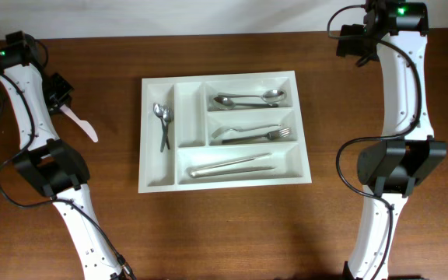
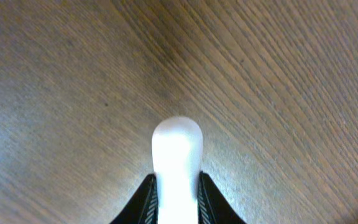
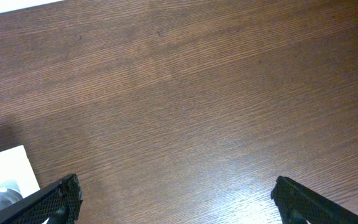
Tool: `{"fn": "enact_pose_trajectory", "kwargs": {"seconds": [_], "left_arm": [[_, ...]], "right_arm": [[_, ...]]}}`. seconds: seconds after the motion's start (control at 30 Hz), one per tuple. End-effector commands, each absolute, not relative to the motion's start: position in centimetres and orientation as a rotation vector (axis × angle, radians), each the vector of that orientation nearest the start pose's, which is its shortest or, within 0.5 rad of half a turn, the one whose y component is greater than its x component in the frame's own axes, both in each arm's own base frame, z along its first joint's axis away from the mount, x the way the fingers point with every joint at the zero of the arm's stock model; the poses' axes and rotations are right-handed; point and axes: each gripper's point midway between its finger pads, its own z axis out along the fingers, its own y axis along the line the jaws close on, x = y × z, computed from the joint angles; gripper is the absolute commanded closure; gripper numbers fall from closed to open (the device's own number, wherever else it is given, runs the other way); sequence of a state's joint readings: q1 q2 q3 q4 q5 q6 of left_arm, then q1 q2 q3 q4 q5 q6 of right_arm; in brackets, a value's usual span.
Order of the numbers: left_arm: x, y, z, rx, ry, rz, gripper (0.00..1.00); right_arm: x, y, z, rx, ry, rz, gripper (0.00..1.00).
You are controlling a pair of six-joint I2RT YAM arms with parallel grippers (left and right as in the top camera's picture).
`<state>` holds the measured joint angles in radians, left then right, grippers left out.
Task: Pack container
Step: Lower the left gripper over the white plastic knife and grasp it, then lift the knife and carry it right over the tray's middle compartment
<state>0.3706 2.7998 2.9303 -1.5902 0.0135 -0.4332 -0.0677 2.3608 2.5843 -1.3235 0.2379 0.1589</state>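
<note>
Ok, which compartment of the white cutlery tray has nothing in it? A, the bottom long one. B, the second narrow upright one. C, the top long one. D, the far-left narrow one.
B: the second narrow upright compartment of the tray shows only bare white plastic, while small spoons lie in the far-left one, larger spoons in the top one and long utensils in the bottom one.

Soft, even light on the table (image 1: 224,233), faint shadows (glare and blur on the white utensil (image 2: 176,162), left wrist view)
</note>
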Motion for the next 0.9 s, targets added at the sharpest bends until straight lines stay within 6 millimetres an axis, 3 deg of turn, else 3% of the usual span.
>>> {"fn": "enact_pose_trajectory", "kwargs": {"seconds": [0.0,0.23,0.57,0.7,0.87], "left_arm": [[49.9,18.5,5.1,-1.109,2.81,-0.077,0.98],[51.0,15.6,5.5,-0.883,2.869,-0.23,0.98],[52.1,11.6,6.7,-0.659,2.904,-0.248,0.98],[52.8,9.8,8.1,-0.597,2.885,-0.249,0.98],[53.7,6.5,11.4,-0.49,2.831,-0.285,0.98]], "right_arm": [[53.9,-7.7,21.0,0.393,2.588,-0.278,0.01],[53.9,-7.6,21.0,0.393,2.588,-0.278,0.01],[53.9,-7.7,21.0,0.393,2.588,-0.278,0.01],[53.9,-7.7,21.0,0.393,2.588,-0.278,0.01],[53.9,-7.6,21.0,0.393,2.588,-0.278,0.01]]}}
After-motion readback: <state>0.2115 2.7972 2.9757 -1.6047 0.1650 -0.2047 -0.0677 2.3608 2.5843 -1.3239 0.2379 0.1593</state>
